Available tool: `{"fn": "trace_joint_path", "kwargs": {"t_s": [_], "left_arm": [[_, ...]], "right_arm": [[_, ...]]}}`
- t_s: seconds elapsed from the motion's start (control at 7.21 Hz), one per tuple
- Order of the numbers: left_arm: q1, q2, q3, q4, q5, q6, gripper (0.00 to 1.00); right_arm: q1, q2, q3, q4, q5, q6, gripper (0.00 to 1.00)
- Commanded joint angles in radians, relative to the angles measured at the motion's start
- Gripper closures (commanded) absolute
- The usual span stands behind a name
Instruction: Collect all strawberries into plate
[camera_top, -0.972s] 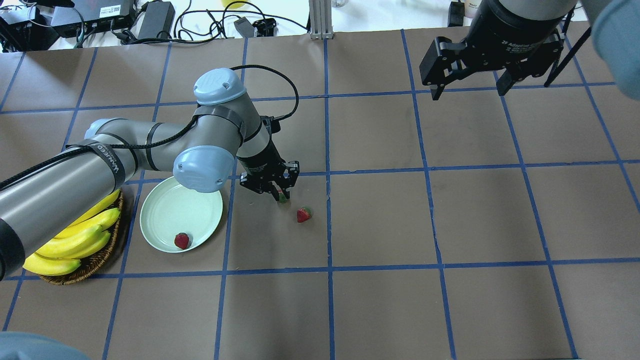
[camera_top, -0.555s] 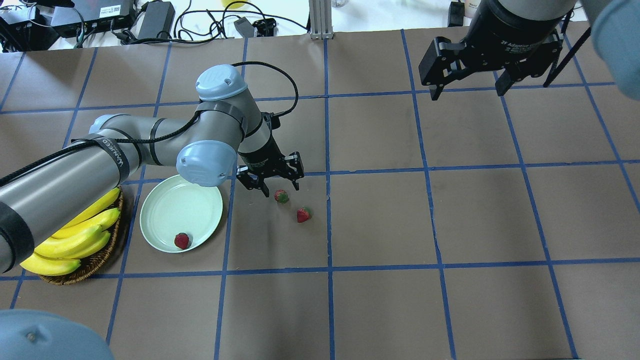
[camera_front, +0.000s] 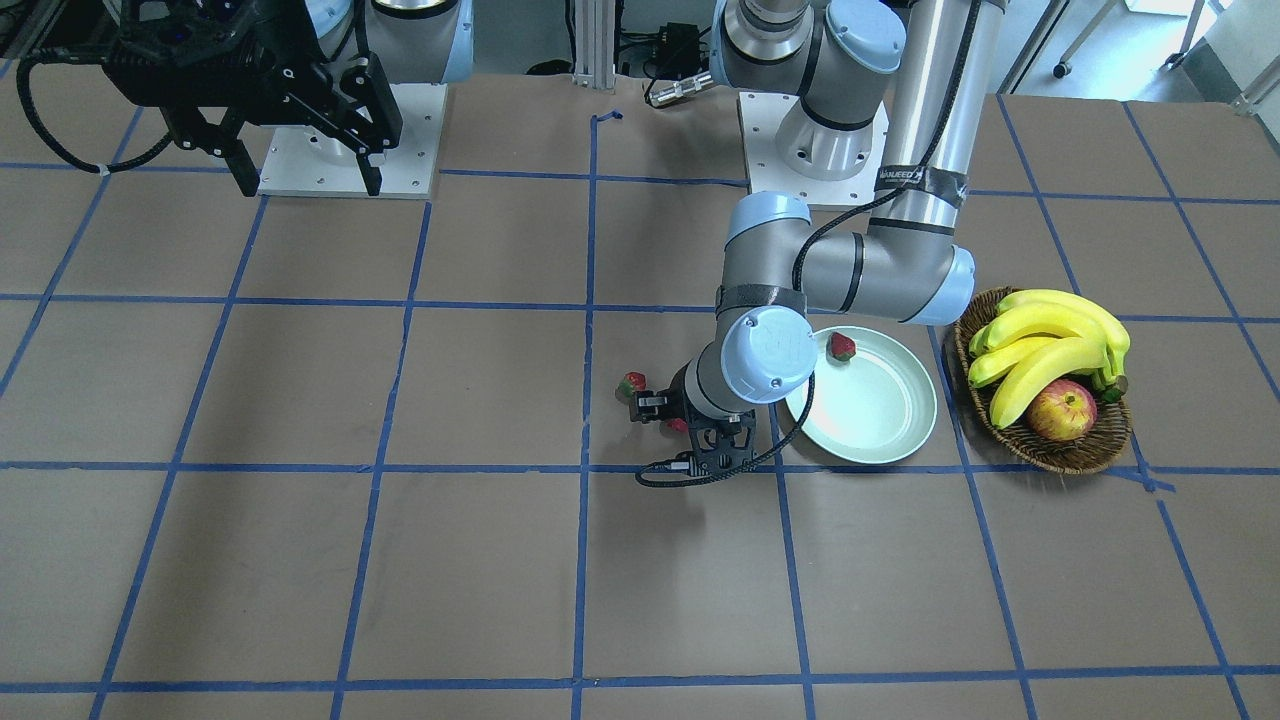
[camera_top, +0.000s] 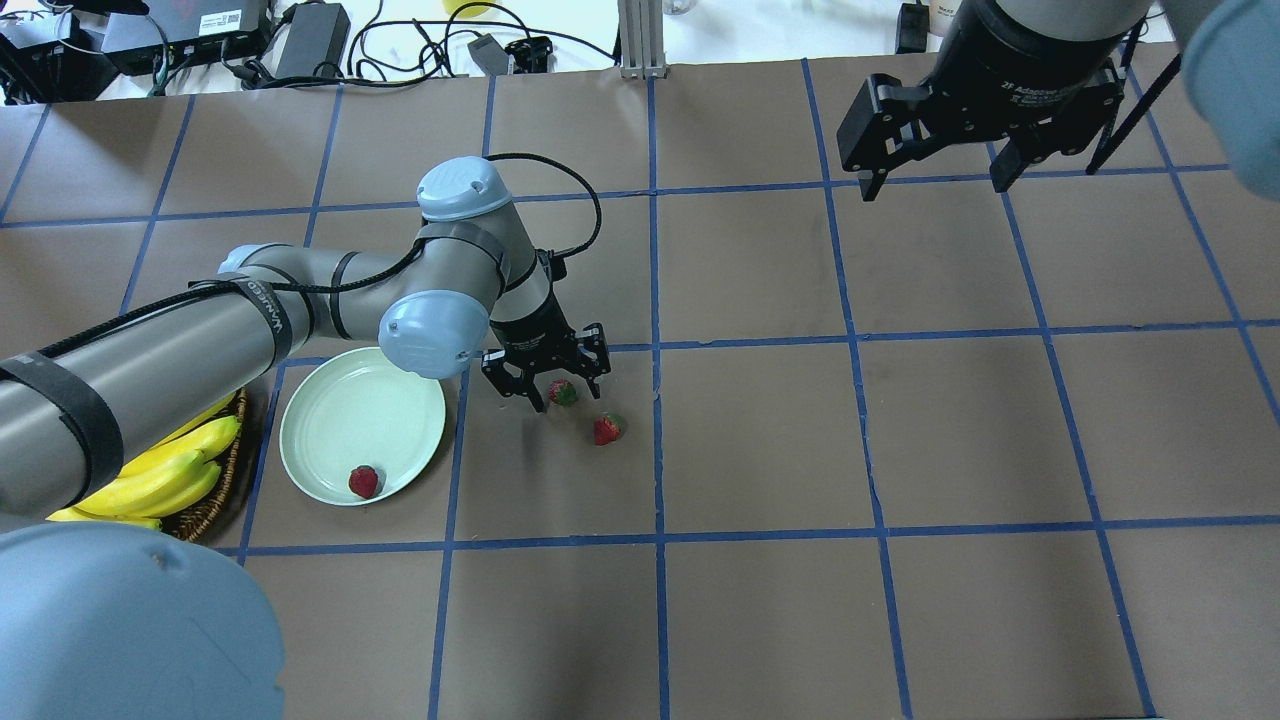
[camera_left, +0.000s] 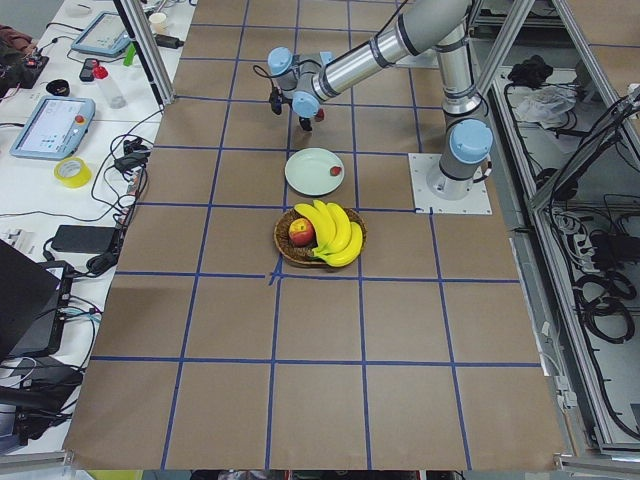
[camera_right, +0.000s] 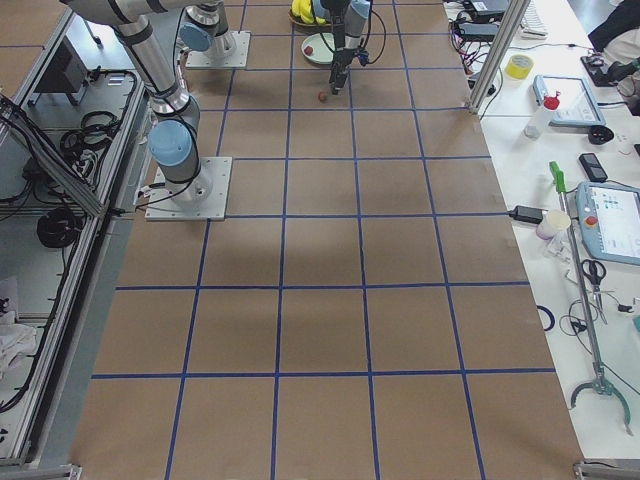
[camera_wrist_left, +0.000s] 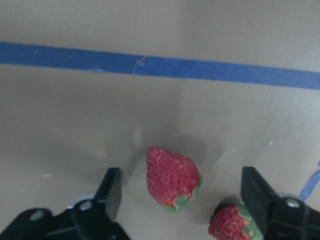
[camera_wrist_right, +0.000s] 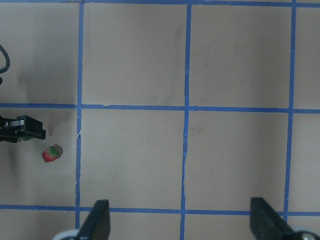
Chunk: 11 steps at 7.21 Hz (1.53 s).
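**Inspector:** Jaws, left gripper (camera_top: 566, 392): status?

**Assistant:** Spread wide, nothing gripped. One finger stands on each side of the straddled strawberry (camera_wrist_left: 172, 179), which lies on the brown table (camera_top: 900, 600) with a gap to both fingers.

**Inspector:** Now work outward from the robot's edge.

**Assistant:** Nearest, at the robot's left, is the wicker basket (camera_top: 200, 518) holding the bananas (camera_top: 170, 470). Just beside it sits the plate (camera_top: 330, 420), and the plated strawberry (camera_top: 363, 481) lies inside, against the near rim. Further out, the loose strawberry (camera_top: 607, 429) lies on the table, off the plate and just beside the straddled one. Off to the robot's right is the right gripper (camera_top: 935, 187), raised over the table, well apart from all fruit.

**Inspector:** Its jaws?

**Assistant:** Parted and empty.

**Inspector:** Tally?

**Assistant:** One strawberry on the plate, two on the table.
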Motion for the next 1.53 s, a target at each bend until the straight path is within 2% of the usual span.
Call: {"fn": "trace_joint_path", "kwargs": {"t_s": [0.0,0.14,0.42,0.56,0.69,1.11,1.25,1.39], "left_arm": [[0.0,0.011,0.0,-0.033,0.0,-0.014,0.46],[0.0,0.005,-0.003,-0.045,0.003,-0.016,0.58],[0.0,-0.006,0.005,-0.044,0.0,-0.016,0.57],[0.0,-0.005,0.011,-0.044,-0.01,-0.018,0.94],[0.0,0.0,0.012,-0.044,-0.01,-0.018,1.0],[0.004,0.018,0.028,-0.067,-0.007,-0.03,1.0],[0.004,0.02,0.029,-0.077,-0.007,-0.1,0.6],[0.004,0.02,0.031,-0.074,-0.002,-0.097,0.28]], "right_arm": [[0.0,-0.001,0.0,0.0,0.001,0.0,0.0],[0.0,-0.001,0.0,0.0,0.002,0.0,0.0],[0.0,0.001,0.0,0.0,0.003,0.0,0.0],[0.0,0.001,0.0,0.0,0.003,0.002,0.0],[0.0,0.001,0.0,0.0,0.003,0.002,0.0],[0.0,0.0,0.0,0.0,0.003,0.002,0.0],[0.0,0.001,0.0,0.0,0.004,0.003,0.0],[0.002,0.001,0.0,0.0,0.004,0.003,0.0]]}}
